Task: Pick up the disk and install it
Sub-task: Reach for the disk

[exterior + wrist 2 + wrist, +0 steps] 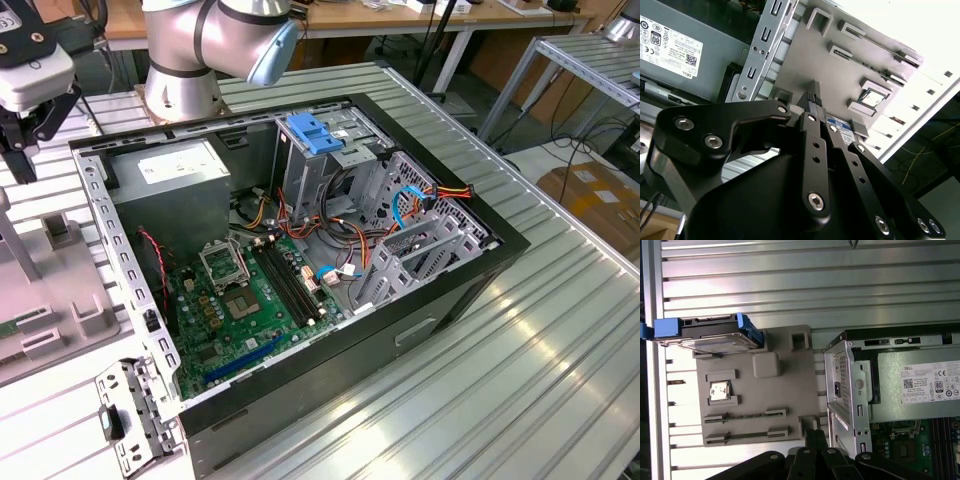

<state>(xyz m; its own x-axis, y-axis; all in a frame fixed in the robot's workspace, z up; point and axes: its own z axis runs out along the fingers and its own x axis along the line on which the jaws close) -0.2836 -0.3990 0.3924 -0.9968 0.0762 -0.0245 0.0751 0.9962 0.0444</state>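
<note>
One disk (pixel 710 337) is in sight, a silver drive with two blue side rails. It sits at one end of a single grey parts tray (pixel 790 385), and one rail juts past the tray's edge. The same tray holds one square processor chip (pixel 720 390) in a pocket, plus two long narrow slots. In the second wrist view a strip of the disk's blue-and-white label (pixel 839 126) shows just behind the black linkage.

One gripper (pixel 815 434) hangs over the tray. It is clenched on nothing, its two pads pressed together, and it is well apart from the disk, with the chip pocket and slots off to one side. In the exterior view the gripper (pixel 20 150) hovers towards the exterior view's left, above the tray (pixel 50 290).

One open computer case (pixel 480 260) lies on the slatted aluminium table (pixel 520 390), just beside the tray. Inside it are one grey power supply (pixel 175 180) with a white sticker, one green motherboard (pixel 250 300), and one metal drive cage (pixel 300 175) topped by a blue cap (pixel 315 135). Loose coloured cables (pixel 420 205) hang beside the cage. The case's metal frame corner (pixel 852 390) stands close to the gripper.
</note>
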